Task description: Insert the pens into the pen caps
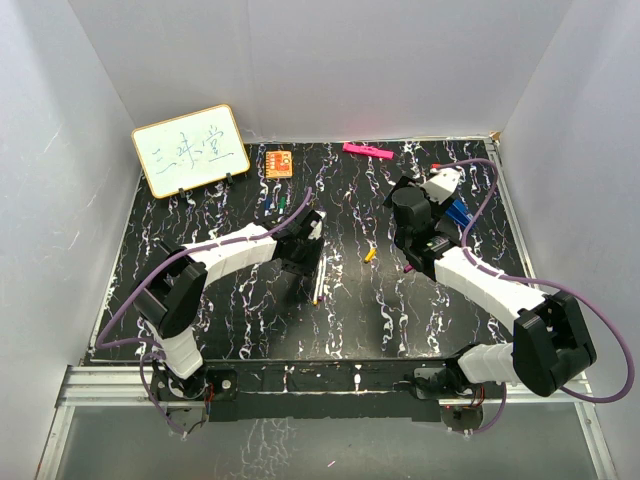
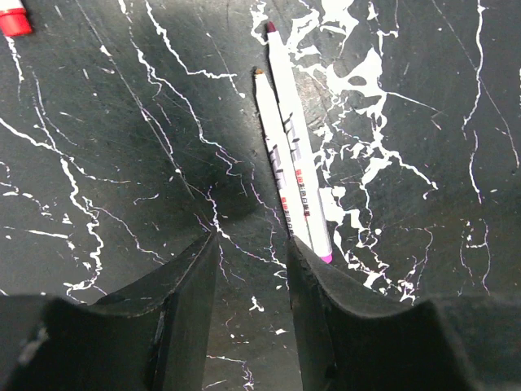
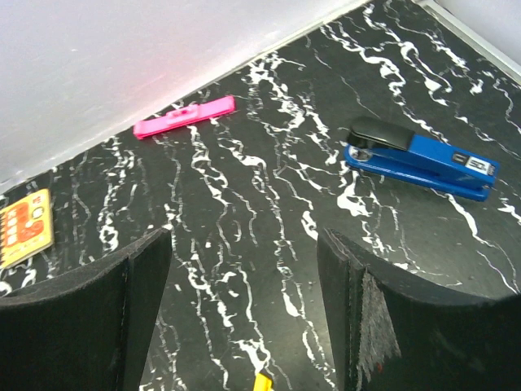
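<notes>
Two white pens [image 2: 286, 155] lie side by side on the black marbled table, also visible as pens [image 1: 318, 276] from above. My left gripper [image 2: 251, 240] hangs open and empty just short of them; its right finger [image 2: 326, 293] is next to the pink end of one pen. Seen from above, the left gripper [image 1: 300, 266] is left of the pens. My right gripper [image 3: 244, 236] is open and empty, facing the back wall. A yellow pen cap [image 3: 262, 381] peeks in below its fingers and lies mid-table [image 1: 370, 254]. Green and blue pen caps [image 1: 279, 206] lie further back.
A pink bar [image 3: 184, 117] lies by the back wall, a blue stapler [image 3: 423, 157] to the right, and an orange card [image 1: 279, 162] and a whiteboard [image 1: 190, 150] at the back left. A red-ended piece [image 2: 13, 19] lies at the corner of the left wrist view.
</notes>
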Robot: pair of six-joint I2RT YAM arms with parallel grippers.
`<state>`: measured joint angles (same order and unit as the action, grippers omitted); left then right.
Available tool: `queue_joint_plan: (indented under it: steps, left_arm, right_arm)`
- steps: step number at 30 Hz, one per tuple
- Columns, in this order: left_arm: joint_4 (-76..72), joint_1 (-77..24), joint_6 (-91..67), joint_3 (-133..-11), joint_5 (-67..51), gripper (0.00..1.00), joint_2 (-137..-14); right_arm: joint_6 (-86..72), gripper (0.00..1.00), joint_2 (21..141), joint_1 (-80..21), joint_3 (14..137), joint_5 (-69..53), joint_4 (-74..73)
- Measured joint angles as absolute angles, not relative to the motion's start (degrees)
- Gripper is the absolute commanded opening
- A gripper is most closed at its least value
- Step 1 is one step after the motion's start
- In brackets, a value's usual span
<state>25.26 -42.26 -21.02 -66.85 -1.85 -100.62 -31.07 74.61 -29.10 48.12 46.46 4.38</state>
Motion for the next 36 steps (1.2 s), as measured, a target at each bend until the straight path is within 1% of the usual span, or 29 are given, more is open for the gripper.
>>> queue_joint_plan:
  steps: [13, 36]
  left_arm:
    - [22.9, -45.1, -23.6, -66.9, 0.5, 0.39, -103.3]
    - [22.7, -45.3, -24.1, -67.0, 2.5, 0.38, -104.8]
  right_arm:
    - [-31.9, 0.70, 74.6, -29.2, 47.0, 43.6, 2.9]
    - [-32.6, 0.70, 74.6, -29.2, 47.0, 41.1, 2.9]
